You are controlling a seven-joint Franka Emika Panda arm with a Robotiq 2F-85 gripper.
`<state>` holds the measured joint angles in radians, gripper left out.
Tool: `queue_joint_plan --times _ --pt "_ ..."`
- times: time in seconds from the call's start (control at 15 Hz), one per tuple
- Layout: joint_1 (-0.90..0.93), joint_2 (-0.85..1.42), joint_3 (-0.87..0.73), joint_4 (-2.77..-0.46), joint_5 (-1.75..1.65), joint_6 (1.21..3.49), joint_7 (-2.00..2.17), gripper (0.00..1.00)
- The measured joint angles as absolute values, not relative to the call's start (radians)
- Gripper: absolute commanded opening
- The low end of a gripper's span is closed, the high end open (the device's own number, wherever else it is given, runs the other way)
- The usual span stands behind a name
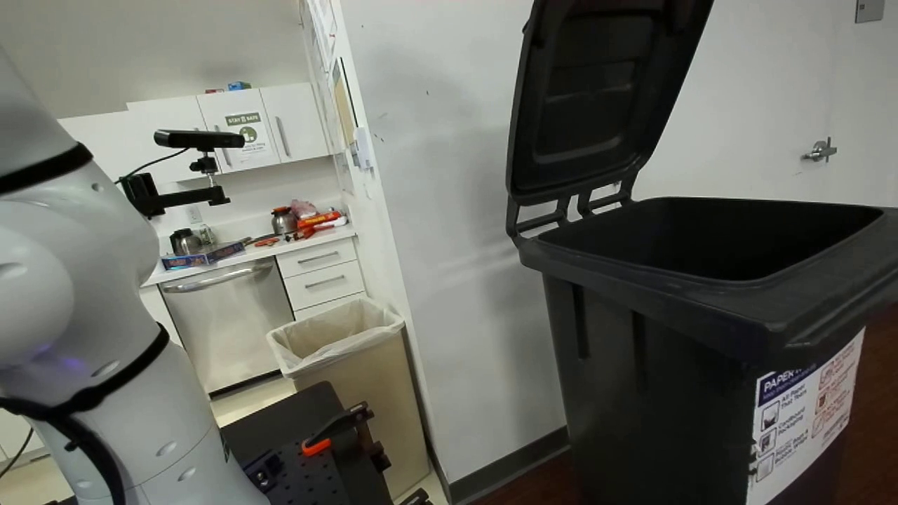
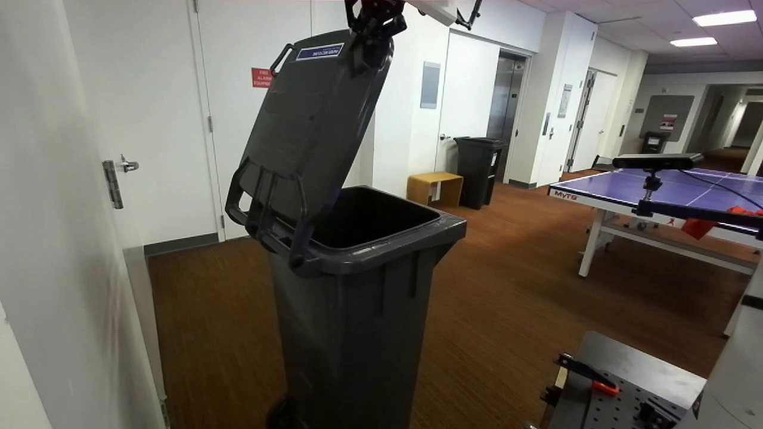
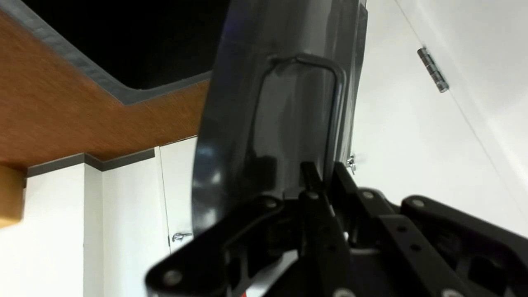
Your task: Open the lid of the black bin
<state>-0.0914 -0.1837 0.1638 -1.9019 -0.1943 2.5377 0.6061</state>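
Observation:
The black bin (image 1: pixel 645 393) stands upright with its top opening facing up; it also shows in an exterior view (image 2: pixel 357 322), and its rim shows in the wrist view (image 3: pixel 103 78). The lid (image 2: pixel 298 119) is raised off the opening and tilted steeply up on its hinges, its dark inside facing the camera in an exterior view (image 1: pixel 596 84). My gripper (image 2: pixel 368 44) is at the lid's upper corner. In the wrist view, the gripper (image 3: pixel 324 169) has its fingers close together around the lid's bar handle (image 3: pixel 339 95). The exact contact is dark and partly hidden.
A white wall (image 1: pixel 449 245) stands beside the bin. A beige bin (image 1: pixel 372 393) with a liner is near the robot's base. A black cart top (image 2: pixel 632 369) holds the arm. A ping-pong table (image 2: pixel 656 185) and another dark bin (image 2: pixel 477 173) are farther off.

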Motion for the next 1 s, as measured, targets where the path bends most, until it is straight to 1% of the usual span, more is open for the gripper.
queue_joint_plan --times 0.13,0.2,0.53,0.6,1.0 --pt "-0.076 -0.164 0.178 -1.865 -0.237 2.515 0.618 0.03" --pt "-0.066 -0.154 0.181 -1.847 -0.255 2.504 0.619 0.12" --pt "-0.043 -0.131 0.184 -1.808 -0.283 2.481 0.619 0.12" --pt "-0.043 -0.129 0.184 -1.807 -0.283 2.481 0.619 0.03" --pt "-0.008 -0.126 0.186 -1.792 -0.301 2.463 0.604 0.03"
